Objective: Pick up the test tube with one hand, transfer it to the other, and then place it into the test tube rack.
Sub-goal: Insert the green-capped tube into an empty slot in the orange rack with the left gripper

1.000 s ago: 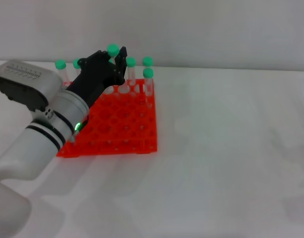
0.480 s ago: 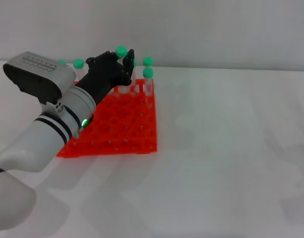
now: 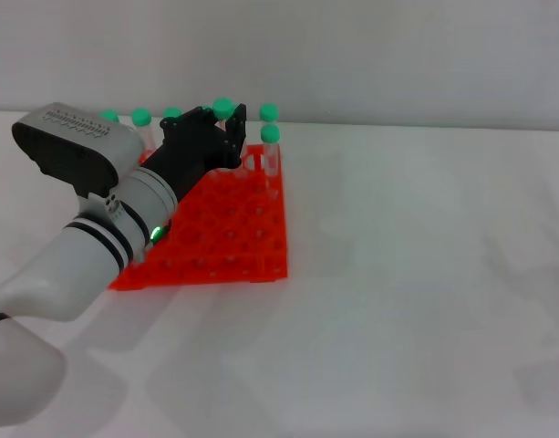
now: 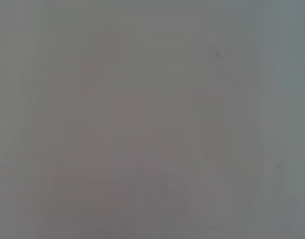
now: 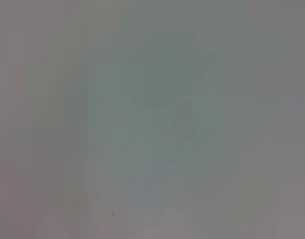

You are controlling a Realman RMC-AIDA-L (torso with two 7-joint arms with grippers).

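While the left claw [image 3: 226, 123] hangs over the far row of the rack [image 3: 215, 228] in the upper left of the frame, it stays clamped on the tube [image 3: 223, 111], whose green cap shows just above the black fingers. Compared with a second ago, the claw has shifted toward the right along the back row and sunk slightly, so the cap now sits level with the neighbouring caps. By that reading, the tube is entering or already seated in a hole, though the hole itself is hidden behind the claw. Other capped tubes [image 3: 271, 133] stand at the rack's far edge on both sides. Release and a straight upward retreat appear to remain. The right claw is not in view; both wrist views show only blank grey.
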